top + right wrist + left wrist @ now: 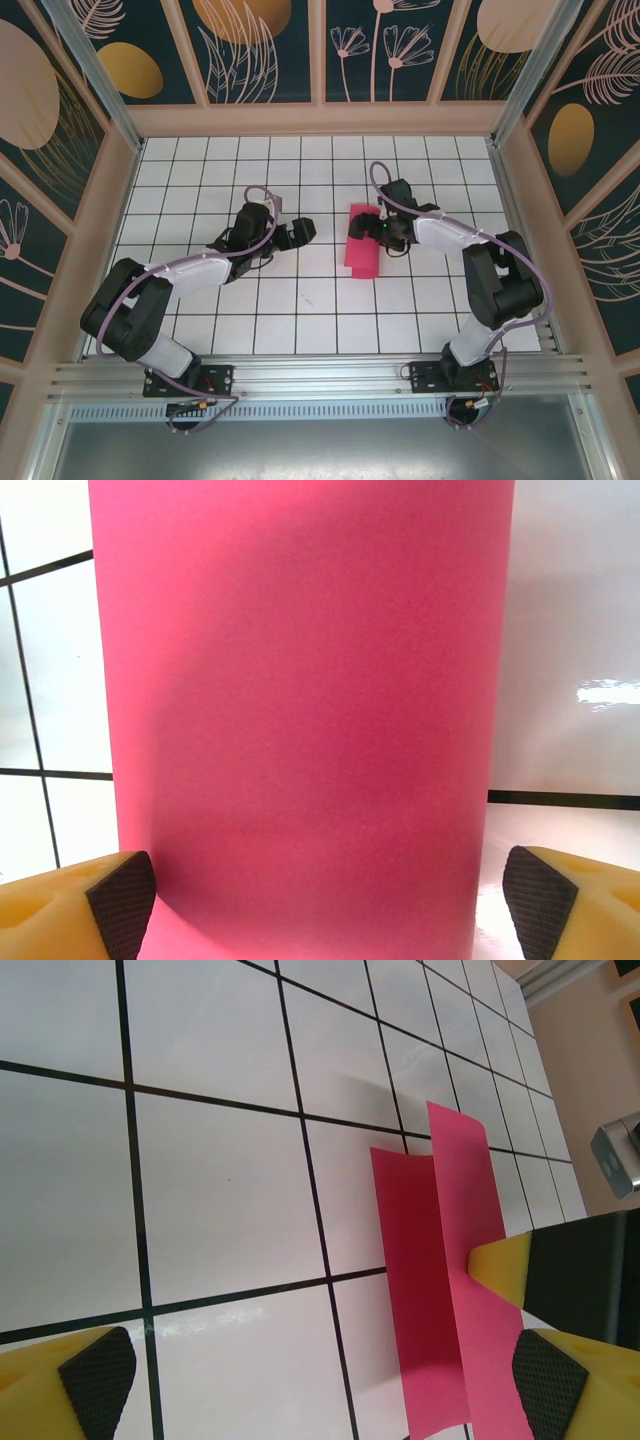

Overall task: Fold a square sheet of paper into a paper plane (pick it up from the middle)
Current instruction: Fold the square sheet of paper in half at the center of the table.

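Observation:
The square sheet of paper (362, 243) is magenta-pink and lies folded into a long strip on the white tiles at the table's middle. No paper plane is in view. In the left wrist view the paper (440, 1280) has one flap raised along a lengthwise crease. My right gripper (386, 232) is at the strip's right edge and open. In its own view the right gripper (330, 905) has the arched paper (300, 710) spanning the gap between its pads. My left gripper (303, 232) is open about one tile left of the strip; in its own view the left gripper (320, 1380) has tile and the paper strip between its fingers.
The white tiled floor (300, 310) is ringed by a beige frame with patterned walls (320, 118). A metal rail (320, 375) carries both arm bases at the near edge. One yellow fingertip of the right gripper (502, 1265) rests against the strip.

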Action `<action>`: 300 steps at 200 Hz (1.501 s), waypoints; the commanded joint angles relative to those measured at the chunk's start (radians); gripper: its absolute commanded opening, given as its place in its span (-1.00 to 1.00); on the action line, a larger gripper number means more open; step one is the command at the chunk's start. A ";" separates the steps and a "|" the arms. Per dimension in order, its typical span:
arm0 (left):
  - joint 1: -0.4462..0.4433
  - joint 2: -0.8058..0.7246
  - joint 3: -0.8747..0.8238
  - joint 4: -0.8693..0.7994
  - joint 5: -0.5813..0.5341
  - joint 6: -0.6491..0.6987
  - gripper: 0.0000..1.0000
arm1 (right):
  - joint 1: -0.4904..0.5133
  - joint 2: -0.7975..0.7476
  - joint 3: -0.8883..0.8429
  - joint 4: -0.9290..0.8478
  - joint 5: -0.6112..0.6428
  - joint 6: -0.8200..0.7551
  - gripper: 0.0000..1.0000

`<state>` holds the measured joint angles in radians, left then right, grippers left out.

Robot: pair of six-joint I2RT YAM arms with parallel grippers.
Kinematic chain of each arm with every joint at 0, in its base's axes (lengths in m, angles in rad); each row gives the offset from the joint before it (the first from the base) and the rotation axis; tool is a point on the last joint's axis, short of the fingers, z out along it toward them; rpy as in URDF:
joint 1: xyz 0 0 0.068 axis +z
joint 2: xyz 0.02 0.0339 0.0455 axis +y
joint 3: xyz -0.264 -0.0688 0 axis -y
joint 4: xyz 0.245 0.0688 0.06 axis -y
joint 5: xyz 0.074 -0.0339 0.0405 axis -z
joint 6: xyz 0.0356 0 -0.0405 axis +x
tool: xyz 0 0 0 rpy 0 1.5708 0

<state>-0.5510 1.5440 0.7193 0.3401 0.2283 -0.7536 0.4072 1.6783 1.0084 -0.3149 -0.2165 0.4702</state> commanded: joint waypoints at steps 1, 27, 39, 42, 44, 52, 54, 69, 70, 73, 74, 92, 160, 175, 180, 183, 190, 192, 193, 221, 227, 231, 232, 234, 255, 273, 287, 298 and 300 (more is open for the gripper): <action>-0.014 0.018 0.037 0.027 0.033 0.006 0.96 | -0.006 -0.016 -0.016 -0.044 0.053 -0.025 0.83; -0.034 0.041 0.056 0.031 0.049 0.002 0.85 | -0.012 -0.006 -0.014 -0.066 0.084 -0.055 0.80; -0.045 0.057 0.065 0.039 0.055 -0.003 0.75 | -0.017 0.001 -0.014 -0.073 0.095 -0.063 0.79; -0.047 0.061 0.068 0.043 0.056 -0.005 0.73 | -0.018 0.002 -0.014 -0.072 0.095 -0.065 0.79; -0.049 0.065 0.070 0.043 0.057 -0.007 0.71 | -0.019 0.003 -0.015 -0.071 0.093 -0.067 0.78; -0.059 0.078 0.078 0.047 0.063 -0.010 0.64 | -0.026 0.004 -0.020 -0.064 0.080 -0.073 0.78; -0.060 0.082 0.081 0.047 0.063 -0.011 0.61 | -0.026 0.004 -0.021 -0.062 0.076 -0.074 0.77; -0.079 0.110 0.106 0.048 0.068 -0.018 0.49 | -0.038 0.008 -0.031 -0.045 0.037 -0.085 0.73; -0.081 0.113 0.107 0.047 0.068 -0.019 0.48 | -0.039 0.009 -0.031 -0.044 0.035 -0.087 0.72; -0.086 0.116 0.111 0.048 0.069 -0.020 0.46 | -0.041 0.010 -0.031 -0.041 0.028 -0.091 0.71; -0.086 0.117 0.113 0.048 0.070 -0.020 0.46 | -0.041 0.010 -0.031 -0.040 0.027 -0.091 0.71; -0.111 0.150 0.142 0.053 0.075 -0.024 0.36 | -0.056 0.015 -0.037 -0.027 0.005 -0.094 0.70; -0.156 0.259 0.214 0.075 0.096 -0.077 -0.02 | -0.081 0.025 -0.060 0.011 -0.061 -0.112 0.68; -0.155 0.279 0.222 0.084 0.108 -0.099 -0.07 | -0.086 0.028 -0.064 0.018 -0.074 -0.110 0.68; -0.156 0.285 0.221 0.090 0.112 -0.105 -0.09 | -0.087 0.030 -0.064 0.020 -0.078 -0.110 0.68; -0.157 0.288 0.219 0.096 0.115 -0.110 -0.10 | -0.088 0.030 -0.064 0.021 -0.081 -0.110 0.68; -0.158 0.293 0.217 0.110 0.122 -0.118 -0.13 | -0.090 0.033 -0.062 0.021 -0.085 -0.111 0.67; -0.159 0.294 0.217 0.114 0.124 -0.121 -0.12 | -0.090 0.033 -0.061 0.021 -0.085 -0.111 0.68; -0.159 0.295 0.216 0.115 0.125 -0.122 -0.12 | -0.089 0.033 -0.061 0.021 -0.084 -0.111 0.68; -0.163 0.326 0.216 0.171 0.174 -0.154 -0.13 | -0.092 0.036 -0.063 0.029 -0.089 -0.102 0.67; -0.165 0.331 0.217 0.178 0.180 -0.157 -0.13 | -0.095 0.036 -0.062 0.033 -0.093 -0.098 0.67; -0.164 0.335 0.218 0.183 0.186 -0.158 -0.14 | -0.095 0.036 -0.062 0.035 -0.096 -0.095 0.67; -0.166 0.337 0.218 0.184 0.187 -0.159 -0.14 | -0.096 0.036 -0.062 0.035 -0.096 -0.094 0.67; -0.167 0.338 0.220 0.186 0.191 -0.160 -0.14 | -0.097 0.037 -0.063 0.036 -0.097 -0.092 0.67; -0.169 0.368 0.230 0.207 0.238 -0.173 -0.15 | -0.100 0.030 -0.061 0.051 -0.113 -0.079 0.67; -0.175 0.386 0.234 0.225 0.263 -0.179 -0.15 | -0.103 0.028 -0.058 0.054 -0.115 -0.075 0.67; -0.178 0.403 0.242 0.229 0.282 -0.181 -0.13 | -0.106 0.028 -0.058 0.056 -0.123 -0.071 0.67; -0.181 0.414 0.243 0.243 0.294 -0.188 -0.13 | -0.106 0.027 -0.058 0.060 -0.131 -0.070 0.67; -0.181 0.416 0.243 0.248 0.295 -0.191 -0.13 | -0.106 0.027 -0.059 0.061 -0.132 -0.069 0.67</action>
<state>-0.7231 1.9297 0.9348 0.5255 0.4648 -0.9195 0.3096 1.6989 0.9543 -0.2756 -0.3164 0.3817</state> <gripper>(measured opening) 0.435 0.838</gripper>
